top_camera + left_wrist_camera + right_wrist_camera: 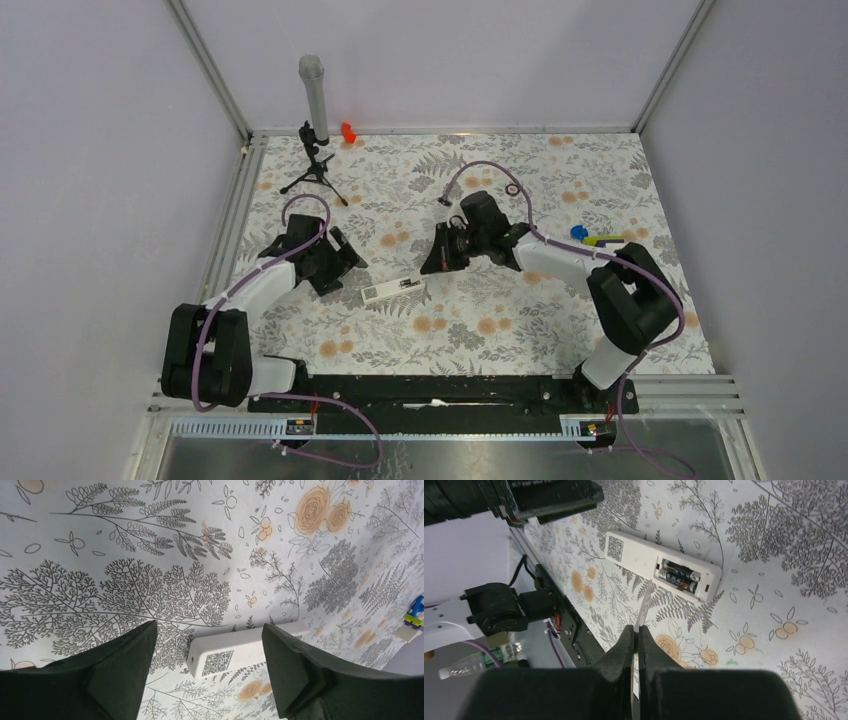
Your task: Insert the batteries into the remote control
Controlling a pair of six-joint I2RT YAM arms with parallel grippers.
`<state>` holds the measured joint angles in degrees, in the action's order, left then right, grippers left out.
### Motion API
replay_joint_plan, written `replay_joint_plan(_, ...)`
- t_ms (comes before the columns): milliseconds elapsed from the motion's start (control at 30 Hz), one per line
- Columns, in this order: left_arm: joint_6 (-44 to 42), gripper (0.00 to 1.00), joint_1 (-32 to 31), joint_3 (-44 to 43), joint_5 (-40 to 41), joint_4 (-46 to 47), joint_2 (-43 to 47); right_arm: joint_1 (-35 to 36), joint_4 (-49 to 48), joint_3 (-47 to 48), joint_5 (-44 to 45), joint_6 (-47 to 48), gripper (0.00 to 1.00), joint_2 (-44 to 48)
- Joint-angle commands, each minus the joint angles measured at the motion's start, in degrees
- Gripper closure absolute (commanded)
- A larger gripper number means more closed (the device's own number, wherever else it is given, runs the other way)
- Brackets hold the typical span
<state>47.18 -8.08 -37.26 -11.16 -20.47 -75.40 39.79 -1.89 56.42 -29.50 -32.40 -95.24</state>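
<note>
Closest to me, the black rail [430,388] carries both arm bases at the near edge of the surface [480,320], which looks like matte cloth printed with ferns and orange flowers. On the left, the left gripper [207,630] hangs with its dull black fingers spread wide and nothing between them. It is near one end of the remote control [392,289] but apart from it. That remote lies mid-surface, back up: a smooth white plastic bar with rounded corners and a small printed code square. Its compartment is uncovered, and the batteries [680,576], two slim, dark, glossy cylinders, lie side by side inside. To the right, the right gripper [636,630] is pressed together on a thin white strip [645,602], likely the compartment lid. Loading looks done; I judge only refitting that lid is left.
</note>
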Motion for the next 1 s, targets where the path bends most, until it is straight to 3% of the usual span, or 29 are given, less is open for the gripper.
replay_joint_plan(0,-3.1,0.17,0.3,-1.4,-1.2,-2.6,2.7,-2.0,-3.0,4.4,-11.7,-0.1,1.00,-3.7)
replay_joint_plan(133,-5.3,0.18,0.3,-1.7,-3.6,-5.6,2.3,-2.4,-2.6,8.0,-16.3,-0.4,1.00,-9.3)
replay_joint_plan(333,-6.6,0.36,0.3,-0.8,-8.8,-4.9,-0.1,-2.5,-0.9,9.2,-16.4,1.2,1.00,-12.2)
replay_joint_plan(967,-8.8,0.44,0.3,0.3,-10.1,-3.9,-3.6,-3.2,-4.9,9.2,-13.1,-0.4,1.00,-14.5)
